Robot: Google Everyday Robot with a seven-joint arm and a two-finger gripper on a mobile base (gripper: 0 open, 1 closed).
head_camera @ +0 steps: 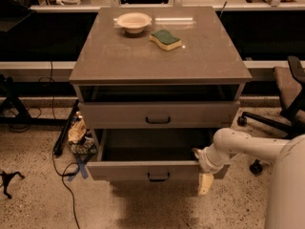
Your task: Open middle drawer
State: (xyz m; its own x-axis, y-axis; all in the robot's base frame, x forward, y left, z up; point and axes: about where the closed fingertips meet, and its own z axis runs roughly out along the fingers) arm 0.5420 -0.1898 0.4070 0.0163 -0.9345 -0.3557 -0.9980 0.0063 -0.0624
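Middle drawer (pixel 138 171) of the grey cabinet (pixel 82 109) stands pulled out, its wide shallow tray open to view and its black handle (pixel 158 176) facing forward. It sits under the cabinet's top drawer (pixel 119 114), whose front lies further back. The hand (pixel 202 173) is at the right end of the middle drawer's front, on a white arm (pixel 248 147) reaching in from the cabinet's right. The hand is released. On the cabinet's tabletop (pixel 205 56) a pale bowl (pixel 134 21) stands near a green and yellow sponge (pixel 165 39).
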